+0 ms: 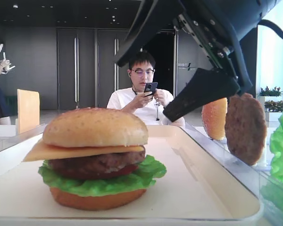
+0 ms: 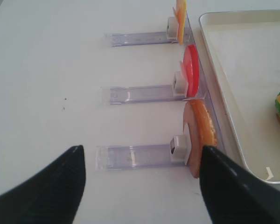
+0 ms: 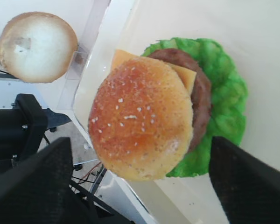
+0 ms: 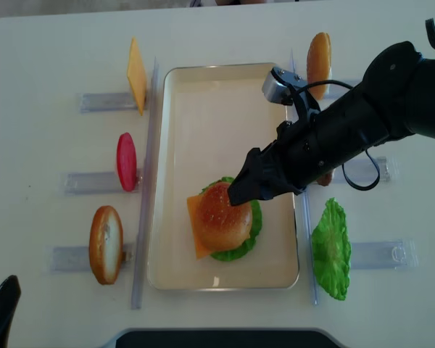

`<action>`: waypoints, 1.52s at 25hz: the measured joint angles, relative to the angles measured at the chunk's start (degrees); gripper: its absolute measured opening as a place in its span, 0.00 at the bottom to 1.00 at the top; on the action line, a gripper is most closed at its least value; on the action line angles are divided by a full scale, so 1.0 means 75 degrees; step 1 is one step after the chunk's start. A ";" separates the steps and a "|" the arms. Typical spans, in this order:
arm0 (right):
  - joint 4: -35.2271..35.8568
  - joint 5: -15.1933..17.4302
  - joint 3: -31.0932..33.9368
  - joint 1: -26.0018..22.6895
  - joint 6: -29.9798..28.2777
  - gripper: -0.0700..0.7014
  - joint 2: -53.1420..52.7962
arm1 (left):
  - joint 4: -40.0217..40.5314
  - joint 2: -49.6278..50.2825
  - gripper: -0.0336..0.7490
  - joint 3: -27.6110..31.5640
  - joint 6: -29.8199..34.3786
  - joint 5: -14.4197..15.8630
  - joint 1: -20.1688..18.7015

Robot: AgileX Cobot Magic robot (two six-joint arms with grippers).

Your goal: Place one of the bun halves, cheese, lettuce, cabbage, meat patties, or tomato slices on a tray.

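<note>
On the left of the desk [image 4: 51, 58], 3 clear holders are standing a cheese slice [image 4: 136, 75], a red tomato slice [image 4: 126, 161] and a smooth bun half [image 4: 105, 243] on edge. The left hand [image 2: 140, 186] is hovering short of them with its fingers spread wide, gripping nothing. In the tray [image 4: 203, 94], the seeded bun half [image 4: 220, 216] is sitting atop cheese, a patty [image 3: 200, 98] and lettuce [image 3: 228, 102]. The right hand [image 4: 245, 190] is hanging just above the bun's right edge, open, its fingers clear of the crust on either side. Further right, a loose lettuce leaf [image 4: 331, 249] is standing in a holder.
</note>
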 joint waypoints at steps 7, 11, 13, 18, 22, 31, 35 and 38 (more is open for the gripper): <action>-0.1611 -0.0103 -0.0157 0.0000 0.1217 0.86 -0.0715 | 0.0000 0.0000 0.78 0.0000 0.0000 0.0000 0.0000; -0.3110 0.0013 -0.0621 0.0000 0.2420 0.86 -0.1345 | 0.0000 0.0000 0.78 0.0000 0.0000 0.0000 0.0000; -0.4127 0.0049 -0.0926 0.0000 0.3175 0.86 -0.1646 | 0.0000 0.0000 0.78 0.0000 0.0000 0.0000 0.0000; -0.7018 0.0600 -0.1886 0.0000 0.5101 0.86 -0.2117 | 0.0000 0.0000 0.78 0.0000 0.0000 0.0000 0.0000; -0.8808 0.1206 -0.2445 -0.0031 0.6127 0.86 -0.2243 | 0.0000 0.0000 0.78 0.0000 0.0000 0.0000 0.0000; -0.9430 0.1470 -0.2656 -0.1121 0.6317 0.86 -0.2243 | 0.0000 0.0000 0.78 0.0000 0.0000 0.0000 0.0000; -0.9430 0.1547 -0.2656 -0.1808 0.6309 0.86 -0.2252 | 0.0000 0.0000 0.78 0.0000 0.0000 0.0000 0.0000; -0.9423 0.1511 -0.2656 -0.2448 0.6291 0.86 -0.2378 | 0.0000 0.0000 0.78 0.0000 0.0000 0.0000 0.0000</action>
